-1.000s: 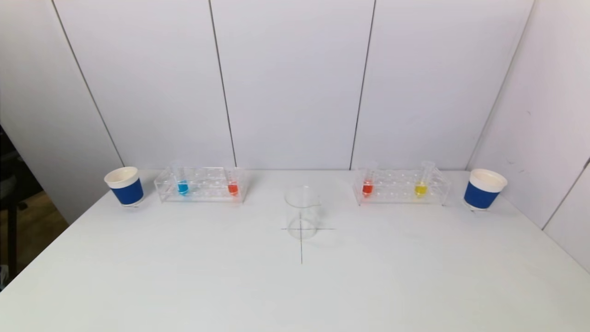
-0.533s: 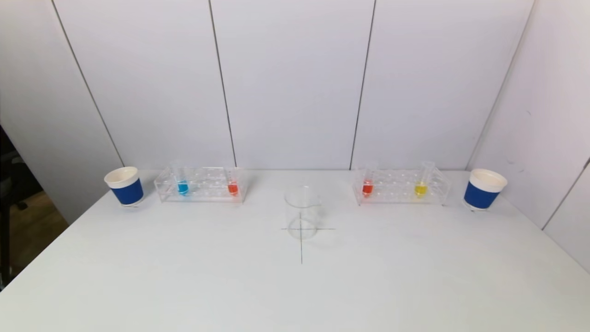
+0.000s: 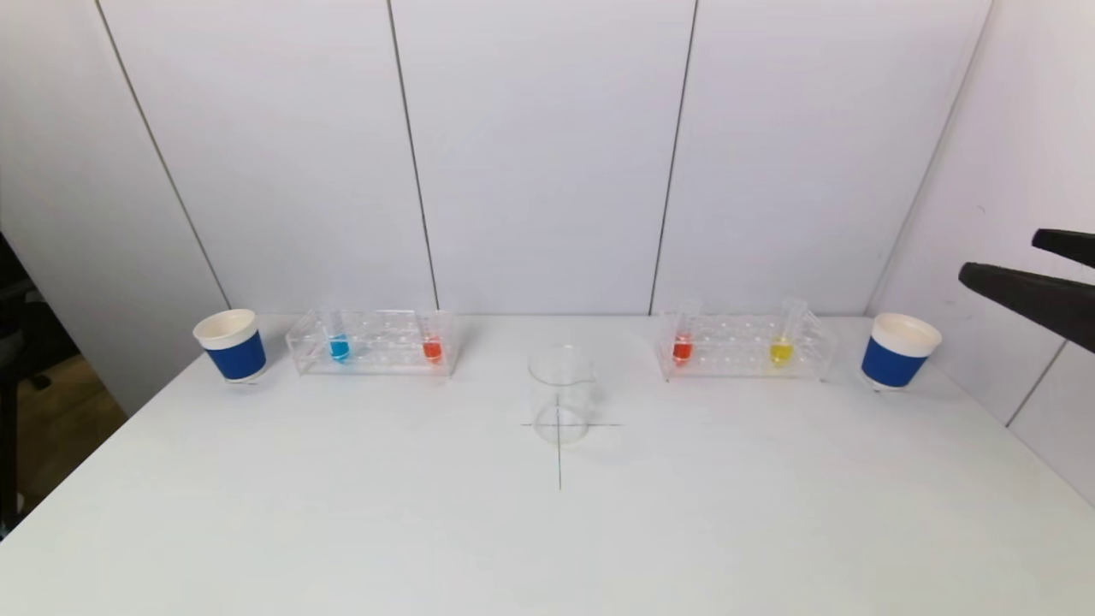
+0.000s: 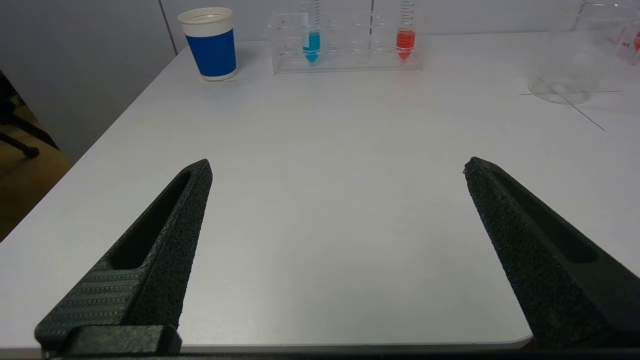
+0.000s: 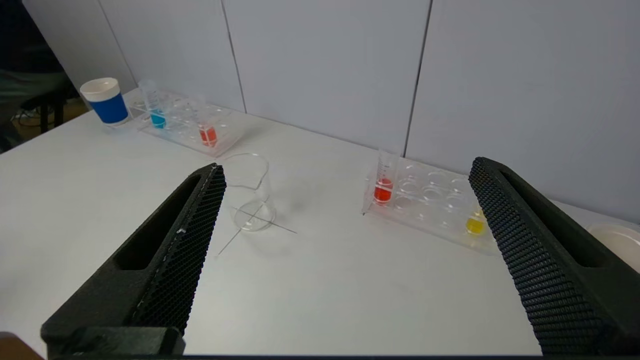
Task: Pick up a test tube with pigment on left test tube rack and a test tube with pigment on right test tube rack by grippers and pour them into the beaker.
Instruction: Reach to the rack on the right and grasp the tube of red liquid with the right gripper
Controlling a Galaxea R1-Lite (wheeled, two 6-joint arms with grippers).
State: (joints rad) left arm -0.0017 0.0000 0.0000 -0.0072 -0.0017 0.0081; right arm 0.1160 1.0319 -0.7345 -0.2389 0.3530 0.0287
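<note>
Nothing is being held yet: right gripper (image 3: pixel 997 257) and left gripper (image 4: pixel 337 167) are being kept spread wide, all tubes racked ahead, empty beaker (image 3: pixel 560 393) between racks; both picks and pours are pending.

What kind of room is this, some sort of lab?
Probably a mock chemistry bench for robot trials: clear test tube racks holding tubes of coloured liquid, a glass beaker on a drawn cross, and plain white panel walls.

Right gripper (image 3: pixel 997 257) raised at right, jaws wide; left gripper (image 4: pixel 337 167) low, jaws wide.
</note>
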